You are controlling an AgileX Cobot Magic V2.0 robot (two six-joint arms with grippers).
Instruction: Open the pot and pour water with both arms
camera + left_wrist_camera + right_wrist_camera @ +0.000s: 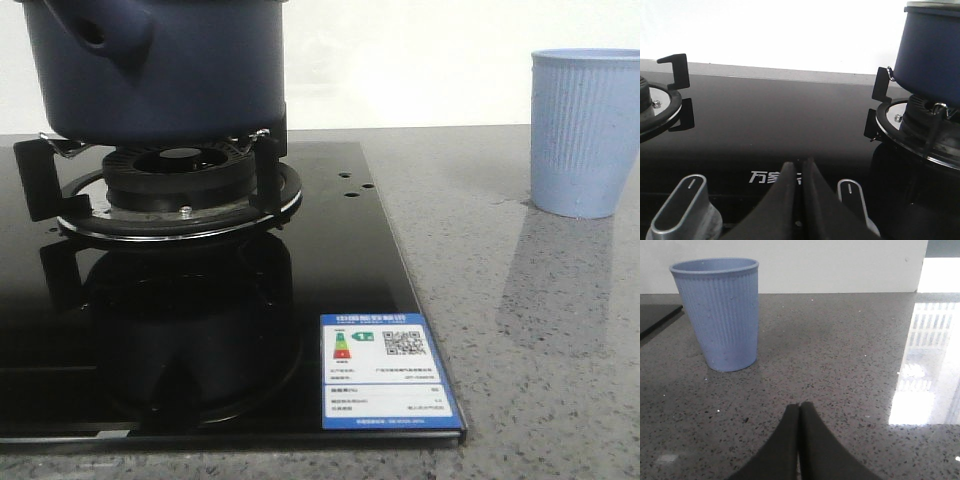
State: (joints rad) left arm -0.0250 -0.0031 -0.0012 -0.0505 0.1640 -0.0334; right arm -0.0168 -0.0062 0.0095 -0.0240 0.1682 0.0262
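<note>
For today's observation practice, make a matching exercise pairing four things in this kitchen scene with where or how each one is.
Things:
1. pot
2. cup
3. energy label
4. left gripper

Places or states:
A. on the stone counter
B. shut, near the stove knobs
C. on the burner stand
D. stuck on the stove's glass corner

Pairs: 1-C, 2-A, 3-D, 4-B

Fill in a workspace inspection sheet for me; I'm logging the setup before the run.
Surface: speckled grey counter with a black glass hob set in it.
Job's things: pot sits on the burner stand; light blue cup upright on the counter, apart from the hob.
Clutter: energy label on the hob corner; two knobs.
Grippers: left gripper jaws shut, empty, over the hob's front; right gripper jaws shut, empty, over the counter near the cup.
Cables: nothing seen.
Surroundings: plain white wall.
</note>
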